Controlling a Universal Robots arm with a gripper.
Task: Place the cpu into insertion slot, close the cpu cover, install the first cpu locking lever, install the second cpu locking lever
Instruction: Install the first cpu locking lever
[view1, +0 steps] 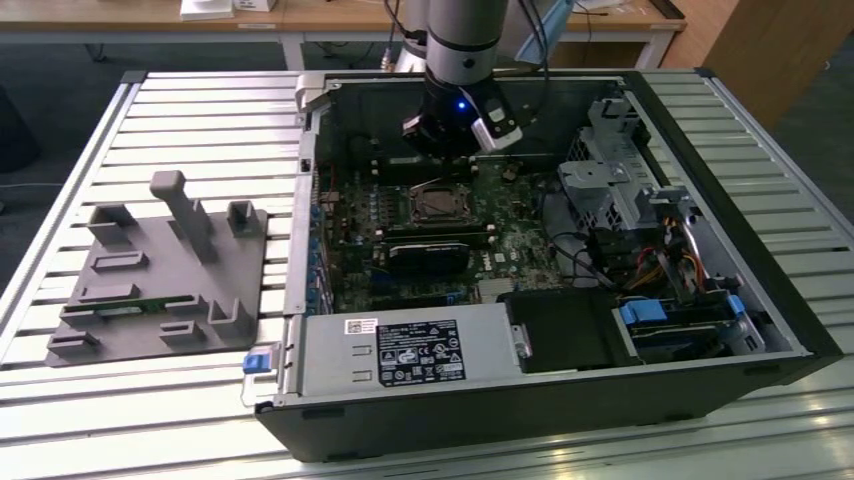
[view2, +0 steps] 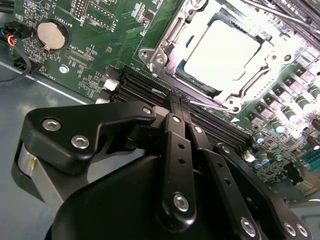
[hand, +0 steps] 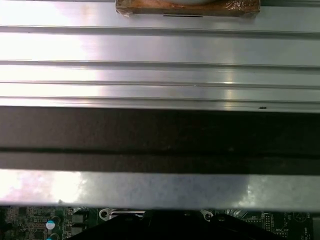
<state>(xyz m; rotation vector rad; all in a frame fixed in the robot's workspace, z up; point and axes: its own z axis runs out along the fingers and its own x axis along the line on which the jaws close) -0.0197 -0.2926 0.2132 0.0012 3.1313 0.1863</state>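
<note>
In the exterior view my gripper hangs inside the open computer case, just behind the insertion slot on the green board. The second wrist view shows the pale square cpu lying in the insertion slot. The silvery cpu cover frames the chip and looks folded down around it. A thin metal lever rod runs along the slot's near edge, close to my fingertips. My gripper is shut, its two slim black fingers pressed together with nothing between them.
The case walls surround the board. A black block sits in front of the slot, a power supply nearer still, and a drive cage toward the exterior view's right. Memory slots run under my fingers. A grey fixture stands outside the case.
</note>
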